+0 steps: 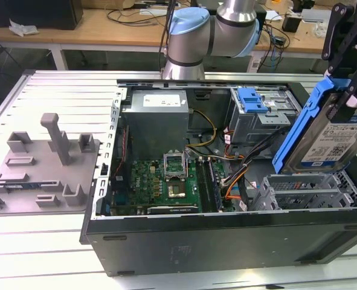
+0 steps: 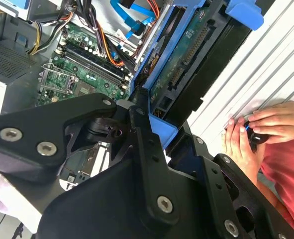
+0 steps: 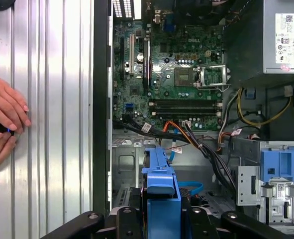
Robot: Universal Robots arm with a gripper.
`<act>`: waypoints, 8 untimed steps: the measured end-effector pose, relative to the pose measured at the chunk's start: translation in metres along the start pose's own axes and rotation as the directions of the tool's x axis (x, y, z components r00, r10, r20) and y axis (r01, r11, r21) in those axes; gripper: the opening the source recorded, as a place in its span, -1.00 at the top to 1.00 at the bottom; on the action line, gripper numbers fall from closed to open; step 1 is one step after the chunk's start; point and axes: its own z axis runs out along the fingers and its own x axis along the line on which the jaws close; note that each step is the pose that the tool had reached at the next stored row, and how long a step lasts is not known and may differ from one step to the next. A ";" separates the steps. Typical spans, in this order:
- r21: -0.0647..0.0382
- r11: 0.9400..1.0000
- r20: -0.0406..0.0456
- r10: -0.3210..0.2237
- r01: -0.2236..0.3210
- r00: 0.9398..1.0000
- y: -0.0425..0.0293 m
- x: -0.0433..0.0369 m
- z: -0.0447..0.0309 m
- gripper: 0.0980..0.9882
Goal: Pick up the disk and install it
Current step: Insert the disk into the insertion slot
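Risk rundown, big to small:

- Desk (image 1: 57, 84): ribbed metal, and the open tower case (image 1: 226, 241) lies on it with no clamp visible. A hard side push during insertion could probably slide the case and spoil alignment.
- Case: side panel off, motherboard (image 1: 166, 175) exposed on the floor of the case. A dropped disk would likely land on the board or the cage.
- Grey fixture (image 1: 45, 163): on the desk at the exterior view's left, well apart from the work. No threat.
- Drive cage (image 1: 305, 190): near corner of the case, at the exterior view's right. Thin sheet-metal walls, so a misaligned entry would catch a rail on an edge and jam.
- Disk (image 1: 341, 136): off the desk, in the air above the drive cage, steeply tilted, blue carrier edge toward the exterior view's left. The tilt is the main worry: if it goes in at an angle, the rails won't seat.
- Claw (image 1: 349, 90): closed on the disk's upper end, fingers clamped on either side of the blue carrier in both wrist views. An end grip on a tilted, heavy part leaves a long overhang, so any contact load could twist or slip it.
- Cables (image 3: 196, 144): orange and black bundle running beside the cage. It could get pinched under the disk or snagged by a rail.
- Person's hands (image 3: 5, 124): resting on the desk just outside the case wall, holding a small dark object. They look close to the arm's working area, so there's a contact hazard if the arm swings out.
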 end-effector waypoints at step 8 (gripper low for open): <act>0.000 1.000 0.000 -0.001 0.001 1.000 -0.0003 0.0008 0.0030 0.39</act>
